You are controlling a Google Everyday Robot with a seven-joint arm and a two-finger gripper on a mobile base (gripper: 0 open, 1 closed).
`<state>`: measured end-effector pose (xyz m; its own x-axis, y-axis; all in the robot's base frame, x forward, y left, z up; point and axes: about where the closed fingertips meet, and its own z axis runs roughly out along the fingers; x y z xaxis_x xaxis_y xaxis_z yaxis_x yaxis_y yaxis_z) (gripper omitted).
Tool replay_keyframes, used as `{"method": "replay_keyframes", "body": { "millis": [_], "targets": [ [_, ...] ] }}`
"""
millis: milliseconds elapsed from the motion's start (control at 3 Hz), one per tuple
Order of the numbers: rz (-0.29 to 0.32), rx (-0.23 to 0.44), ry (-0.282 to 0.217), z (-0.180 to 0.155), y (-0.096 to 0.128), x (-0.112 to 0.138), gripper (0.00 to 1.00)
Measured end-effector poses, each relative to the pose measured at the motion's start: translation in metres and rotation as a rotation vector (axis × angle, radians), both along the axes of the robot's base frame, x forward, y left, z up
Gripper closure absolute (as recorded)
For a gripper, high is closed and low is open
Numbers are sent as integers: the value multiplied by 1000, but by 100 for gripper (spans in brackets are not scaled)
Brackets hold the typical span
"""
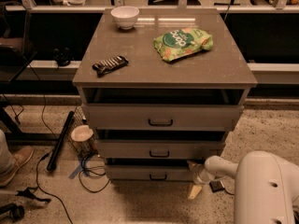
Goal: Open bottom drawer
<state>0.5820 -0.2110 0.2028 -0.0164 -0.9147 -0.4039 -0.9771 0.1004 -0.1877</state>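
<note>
1. Broadly, the cabinet (140,59) fills the middle of the view, with three grey-beige drawers stacked down its front, each front narrower than the one above.
2. Next, the robot's white arm (266,190) comes in from the 4 o'clock corner and reaches left along the floor toward the cabinet's foot.
3. Lowest is the bottom drawer (135,173), at 6 o'clock on the cabinet front, just above the floor. Its front is the shallowest and narrowest, with its long axis running 9 to 3 o'clock. A dark gap shows above it, and I judge it shut or nearly so.
4. Close by, the gripper (192,177) sits at the drawer's right end, its two tan fingers (194,192) spread apart with nothing between them.
5. Smallest, the black bar handle (158,177) lies level at the middle of that front, at about 9 o'clock from the gripper and apart from it. The coming move likely needs a shift leftward before any pull.
</note>
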Motion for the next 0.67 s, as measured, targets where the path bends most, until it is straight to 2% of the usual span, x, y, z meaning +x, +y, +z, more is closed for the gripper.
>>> {"method": "replay_keyframes", "body": {
  "millis": [333, 667],
  "targets": [
    [5, -25, -12, -11, -6, 11, 0],
    [14, 1, 2, -26, -9, 18, 0]
  ]
}}
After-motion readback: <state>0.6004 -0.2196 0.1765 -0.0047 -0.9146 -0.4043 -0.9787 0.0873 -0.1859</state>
